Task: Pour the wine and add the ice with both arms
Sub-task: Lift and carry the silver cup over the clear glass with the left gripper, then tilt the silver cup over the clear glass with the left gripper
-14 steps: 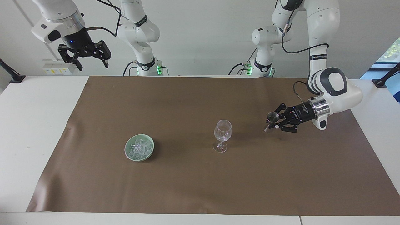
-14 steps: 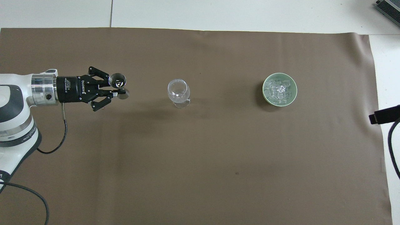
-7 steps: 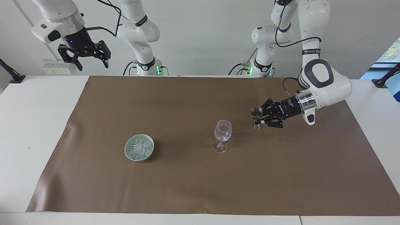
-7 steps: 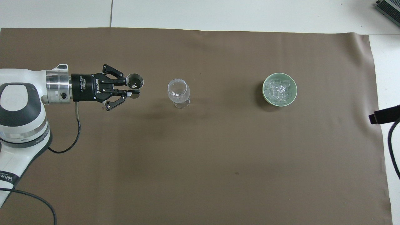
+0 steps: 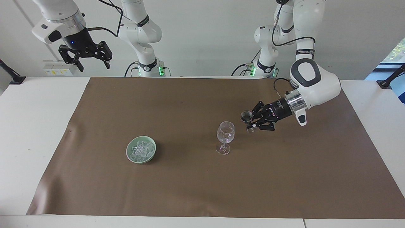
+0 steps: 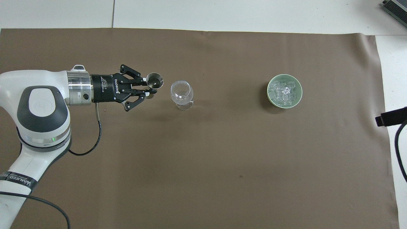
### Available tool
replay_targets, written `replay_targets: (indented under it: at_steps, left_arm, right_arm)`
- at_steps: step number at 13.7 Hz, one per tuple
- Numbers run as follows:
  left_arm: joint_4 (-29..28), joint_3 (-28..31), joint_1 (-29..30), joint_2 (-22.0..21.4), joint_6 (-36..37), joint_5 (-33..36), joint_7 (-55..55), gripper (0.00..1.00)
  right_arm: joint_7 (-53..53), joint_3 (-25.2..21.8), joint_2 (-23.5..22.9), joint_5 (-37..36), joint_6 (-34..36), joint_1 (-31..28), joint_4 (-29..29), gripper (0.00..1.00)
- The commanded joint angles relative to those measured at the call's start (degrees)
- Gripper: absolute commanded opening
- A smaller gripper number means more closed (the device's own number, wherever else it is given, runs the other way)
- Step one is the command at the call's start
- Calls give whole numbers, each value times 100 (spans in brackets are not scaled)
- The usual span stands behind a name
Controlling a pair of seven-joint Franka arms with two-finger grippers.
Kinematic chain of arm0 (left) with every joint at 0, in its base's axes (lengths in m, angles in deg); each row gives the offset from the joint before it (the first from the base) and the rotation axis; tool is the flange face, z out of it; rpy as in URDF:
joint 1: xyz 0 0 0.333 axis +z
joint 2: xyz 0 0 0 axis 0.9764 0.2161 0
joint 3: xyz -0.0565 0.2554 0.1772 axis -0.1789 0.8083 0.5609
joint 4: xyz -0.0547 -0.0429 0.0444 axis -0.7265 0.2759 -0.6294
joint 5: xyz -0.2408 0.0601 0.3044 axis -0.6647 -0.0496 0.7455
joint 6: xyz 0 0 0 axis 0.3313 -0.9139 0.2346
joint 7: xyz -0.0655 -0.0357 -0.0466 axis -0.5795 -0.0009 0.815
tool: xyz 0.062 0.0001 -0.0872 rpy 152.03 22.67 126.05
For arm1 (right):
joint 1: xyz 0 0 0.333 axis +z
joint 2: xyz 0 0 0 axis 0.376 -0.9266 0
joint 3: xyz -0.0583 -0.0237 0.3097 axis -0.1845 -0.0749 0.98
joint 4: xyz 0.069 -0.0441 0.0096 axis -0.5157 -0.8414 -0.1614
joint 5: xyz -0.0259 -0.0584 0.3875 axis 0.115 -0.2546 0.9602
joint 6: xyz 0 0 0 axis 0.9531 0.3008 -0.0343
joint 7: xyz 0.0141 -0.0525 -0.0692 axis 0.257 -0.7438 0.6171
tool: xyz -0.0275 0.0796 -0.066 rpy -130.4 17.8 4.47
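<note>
The left gripper (image 5: pixel 251 121) is clamped on a metal jigger (image 5: pixel 246 116) beside the wine glass (image 5: pixel 225 133); the right gripper (image 5: pixel 91 60) waits raised, fingers apart.

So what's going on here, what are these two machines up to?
The left gripper holds a small metal measuring cup in the air beside an upright wine glass, seemingly about to pour into it. The glass stands on a brown mat. Toward the right arm's end of the table sits a green bowl full of ice, untouched. The right gripper waits, open, raised high at its own end.
</note>
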Motion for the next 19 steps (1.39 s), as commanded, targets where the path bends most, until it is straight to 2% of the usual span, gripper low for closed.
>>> replay_targets:
  at_steps: [1,10,19]
  left_arm:
    - [1,79,-268,-41,-384,94,252,0]
    - [-51,70,-550,-23,-912,463,129,0]
    - [-34,70,-761,-41,-1202,1130,129,0]
  right_arm:
    - [-80,13,71,101,-45,-20,-106,100]
    - [-80,13,71,101,-36,-20,-97,100]
    - [-80,13,71,101,-45,-20,-97,100]
